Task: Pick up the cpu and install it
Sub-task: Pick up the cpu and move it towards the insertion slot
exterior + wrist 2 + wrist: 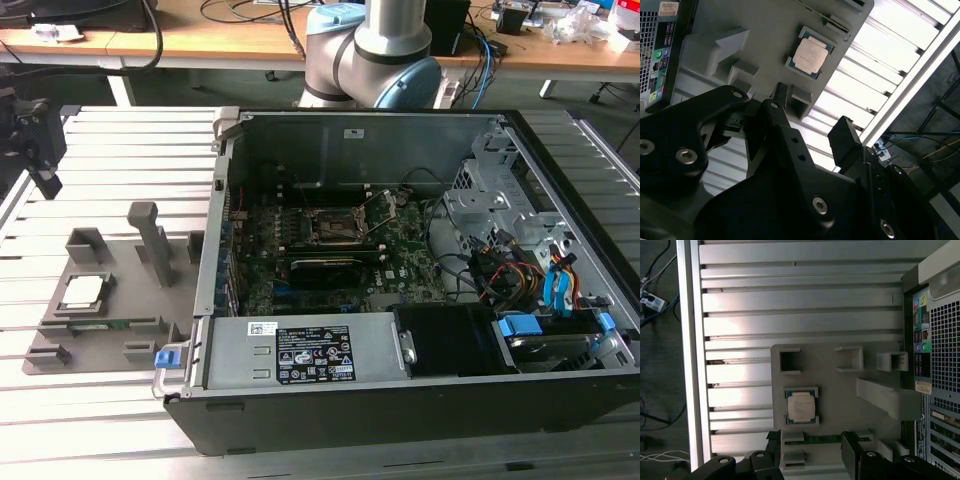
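cpu (82,292) sits flat, metal top up, in its seat on the grey tray (132,300) on the slatted table (100,420), just beside the open case (400,400) on the exterior view's left, not yet lifted. Gripper (45,170) hangs over the tray, well apart from the chip. Its fingers (844,137) are spread w/ nothing between them. Handling, my guess: v. light, stiff, thin, slick top plate and a delicate underside, so pinch on two opposite edges at the pale rim w/ gentle force and keep it level. Seat seems to have raised bits along two sides, so the other two edges look like the ones to take, tho hard to be sure. Exterior view gives the big picture: the case interior w/ the black socket (335,225) on the board, away from the tray. Both wrist views give the close look instead: cpu (800,406) square in its seat, gripper (811,441) short of it, and the tray's (770,30) other blocks nearby.
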Robot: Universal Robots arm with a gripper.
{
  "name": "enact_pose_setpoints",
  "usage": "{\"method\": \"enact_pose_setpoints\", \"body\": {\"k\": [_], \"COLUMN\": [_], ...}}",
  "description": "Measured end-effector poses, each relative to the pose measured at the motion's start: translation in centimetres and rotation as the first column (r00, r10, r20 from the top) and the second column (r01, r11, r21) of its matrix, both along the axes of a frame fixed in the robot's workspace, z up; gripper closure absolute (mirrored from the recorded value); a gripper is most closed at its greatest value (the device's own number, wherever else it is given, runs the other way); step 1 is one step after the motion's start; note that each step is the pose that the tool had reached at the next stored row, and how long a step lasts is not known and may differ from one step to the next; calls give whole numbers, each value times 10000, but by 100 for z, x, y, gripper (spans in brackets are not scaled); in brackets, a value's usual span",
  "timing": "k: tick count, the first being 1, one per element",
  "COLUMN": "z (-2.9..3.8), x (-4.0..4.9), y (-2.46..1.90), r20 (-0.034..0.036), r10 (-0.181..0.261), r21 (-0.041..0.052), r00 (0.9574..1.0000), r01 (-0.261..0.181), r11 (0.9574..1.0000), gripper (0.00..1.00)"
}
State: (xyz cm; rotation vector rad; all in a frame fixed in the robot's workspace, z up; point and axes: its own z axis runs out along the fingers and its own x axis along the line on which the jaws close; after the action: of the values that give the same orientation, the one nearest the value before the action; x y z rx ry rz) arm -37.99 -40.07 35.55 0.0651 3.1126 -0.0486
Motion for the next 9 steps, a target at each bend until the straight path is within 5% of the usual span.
{"method": "enact_pose_setpoints", "body": {"k": [9], "z": [-113], "x": [0], "y": [0], "r20": [0], "r10": [0], "r21": [0], "r00": [10000], "r01": [0], "r11": [10000], "gripper": [40]}}
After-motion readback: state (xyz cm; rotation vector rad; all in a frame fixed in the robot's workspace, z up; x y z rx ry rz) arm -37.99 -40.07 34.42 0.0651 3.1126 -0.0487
